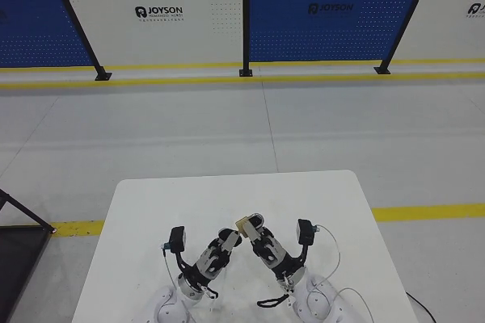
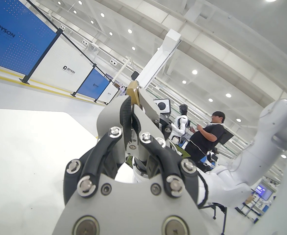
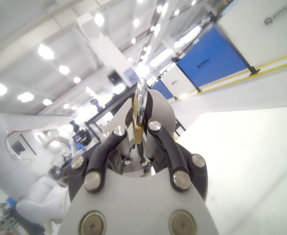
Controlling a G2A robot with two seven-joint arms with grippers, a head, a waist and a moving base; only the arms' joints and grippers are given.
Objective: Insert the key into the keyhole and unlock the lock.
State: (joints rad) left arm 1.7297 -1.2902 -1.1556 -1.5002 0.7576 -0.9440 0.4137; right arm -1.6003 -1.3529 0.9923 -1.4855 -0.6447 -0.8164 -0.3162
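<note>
Two grippers are held raised above the table [image 1: 145,210], tips almost meeting. The left gripper [image 2: 135,101] is pressed shut, with a brass block just beyond its fingertips, judged to be the lock [image 2: 133,91]. The right gripper [image 3: 143,96] is clamped on this chrome-and-brass lock, whose long axis lies along the fingers. The lock sits just beside the left gripper's tips; the keyhole cannot be made out.

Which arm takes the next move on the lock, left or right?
Left, likely: the left gripper is shut with its tip right at the brass lock, which the right gripper clamps, so the right arm serves best as the holder.
</note>
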